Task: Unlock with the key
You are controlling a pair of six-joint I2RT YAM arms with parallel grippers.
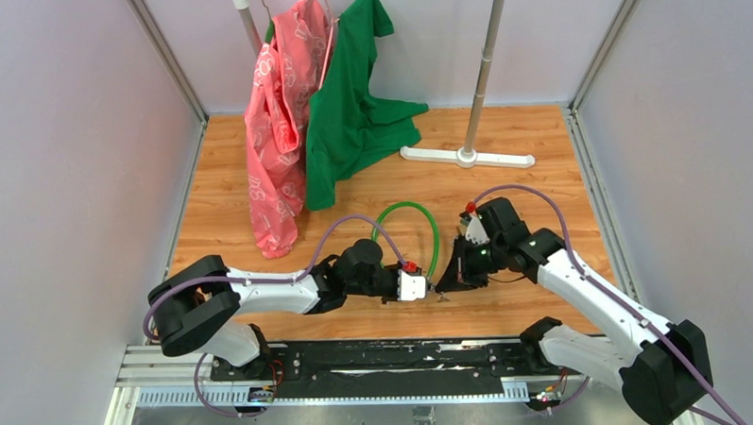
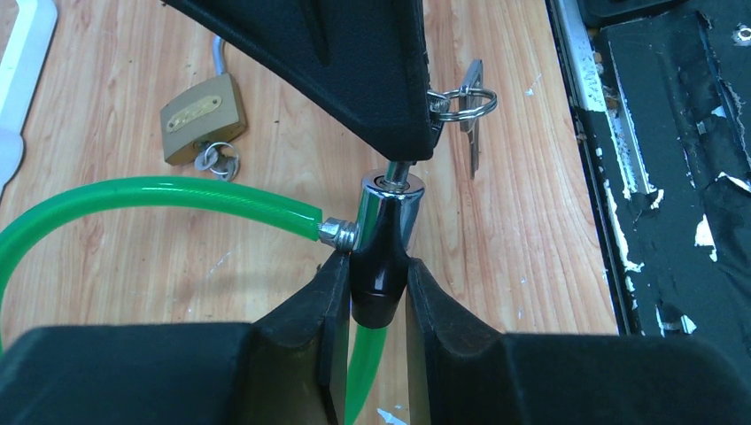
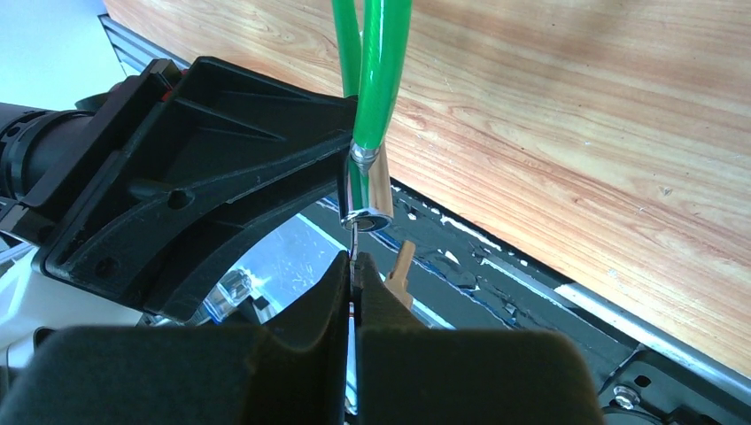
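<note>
The green cable lock [image 1: 406,219] loops over the wooden table. Its black and chrome lock body [image 2: 383,257] stands between the fingers of my left gripper [image 2: 376,270], which is shut on it. My right gripper [image 3: 356,266] is shut on the key [image 3: 355,239], a thin silvery blade that runs straight into the chrome end [image 3: 367,190] of the lock. In the left wrist view the right gripper's fingers [image 2: 354,80] press down over that chrome end, and only a short stub of key [image 2: 400,168] shows. The two grippers meet tip to tip [image 1: 437,284] near the table's front edge.
A key ring with a spare key [image 2: 469,106] hangs off the right gripper's side. A brass padlock [image 2: 202,118] with its small bunch of keys [image 2: 217,161] lies on the wood behind. A clothes rack [image 1: 465,153] with pink and green garments [image 1: 322,110] stands at the back. The black rail [image 1: 397,358] runs along the front.
</note>
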